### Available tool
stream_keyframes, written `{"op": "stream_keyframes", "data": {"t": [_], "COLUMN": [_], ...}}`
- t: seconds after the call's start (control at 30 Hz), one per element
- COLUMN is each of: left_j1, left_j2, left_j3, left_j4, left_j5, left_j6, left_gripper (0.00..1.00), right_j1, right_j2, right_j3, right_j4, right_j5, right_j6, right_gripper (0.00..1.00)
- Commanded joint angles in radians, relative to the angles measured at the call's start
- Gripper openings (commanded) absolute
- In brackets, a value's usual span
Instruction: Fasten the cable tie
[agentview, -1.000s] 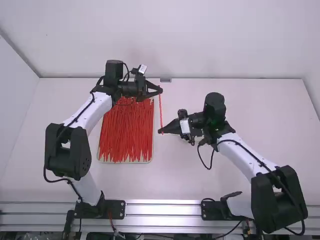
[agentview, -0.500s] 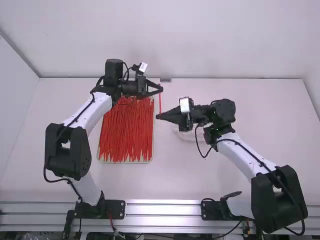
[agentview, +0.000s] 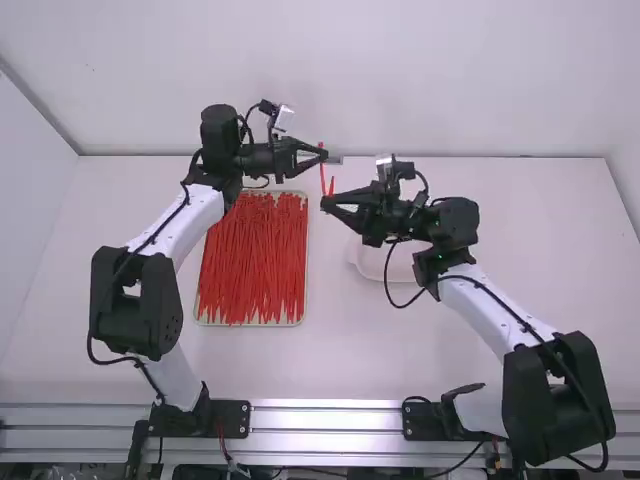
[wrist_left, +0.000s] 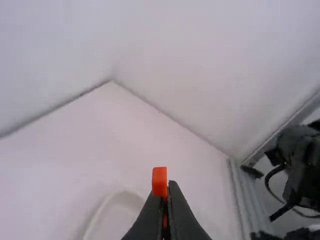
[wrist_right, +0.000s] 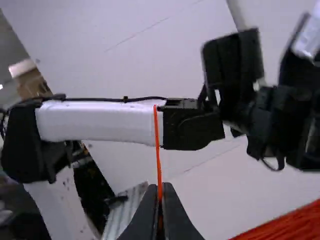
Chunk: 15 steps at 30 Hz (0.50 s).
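Cable tie (wrist_left: 159, 181) strap hidden within left claw (wrist_left: 164, 202).

Bright, even overhead light — shadows soft and faint

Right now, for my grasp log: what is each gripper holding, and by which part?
Both hold one red cable tie: the left gripper pinches its head end, the right gripper its thin strap.
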Motion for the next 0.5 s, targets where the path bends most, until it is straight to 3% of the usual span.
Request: {"op": "stream_keyframes", "data": {"t": [0.0, 0.17, 0.47], "left_j1": [0.009, 0.009, 0.01], "left_j2": [-0.005, -0.005, -0.005], "left_j3": [-0.006, -0.006, -0.006], "left_j4": [0.036, 0.1, 0.079], "left_j5": [0.047, 0.279, 0.306], "left_j6": [0.128, 0.341, 0.511], "left_gripper": [0.01, 0.01, 0.01], "right_j1": [0.004, 0.051, 0.041], "right_j2": [0.002, 0.002, 0.002], "right_j3": [0.027, 0.029, 0.026], "right_j4": [-0.002, -0.022, -0.026], "right_j5": [-0.008, -0.03, -0.042], "right_j6": [0.134, 0.18, 0.21], "right_gripper": [0.0, 0.0, 0.0]}}
